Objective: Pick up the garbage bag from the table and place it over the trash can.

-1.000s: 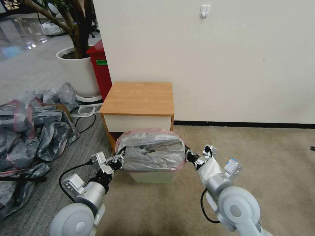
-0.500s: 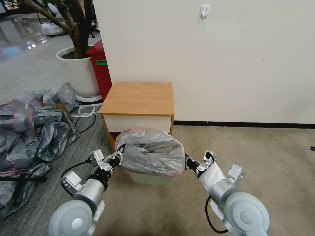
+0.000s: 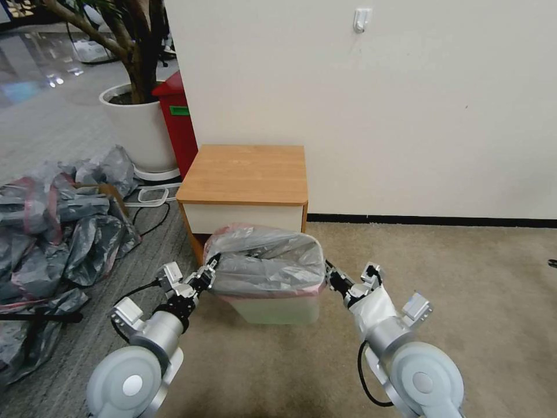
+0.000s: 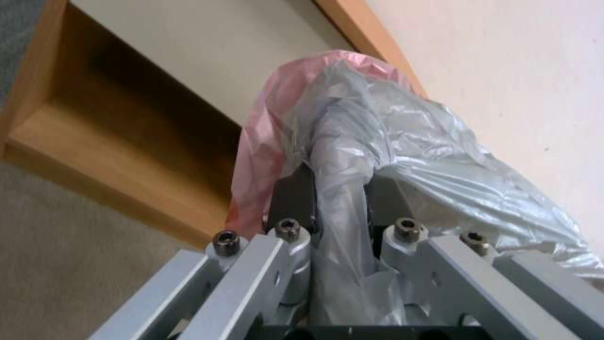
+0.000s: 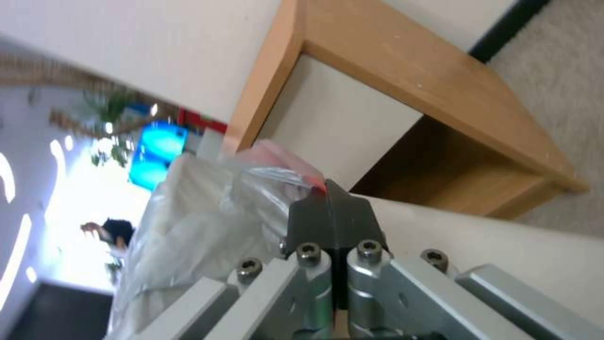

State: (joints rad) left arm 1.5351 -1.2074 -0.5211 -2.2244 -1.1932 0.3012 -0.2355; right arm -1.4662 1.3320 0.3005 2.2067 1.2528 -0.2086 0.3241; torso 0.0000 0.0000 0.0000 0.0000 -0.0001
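Note:
The garbage bag, thin grey plastic with a pink rim band, is spread over the top of the cream trash can, which stands on the carpet in front of the table. The pink band lies along the can's front rim. My left gripper is at the bag's left end, shut on a bunched fold of the garbage bag between its fingers. At the bag's right end my right gripper is shut, and its fingertips pinch the pink edge of the garbage bag.
A large heap of grey-and-pink bags covers the floor at the left. To the back left of the table stand a red bin and a white plant pot. A white wall closes off the back. Open carpet lies to the right.
The bag is still held low over the can, its pink band now level along the front rim. Both grippers kept their hold and shifted slightly.

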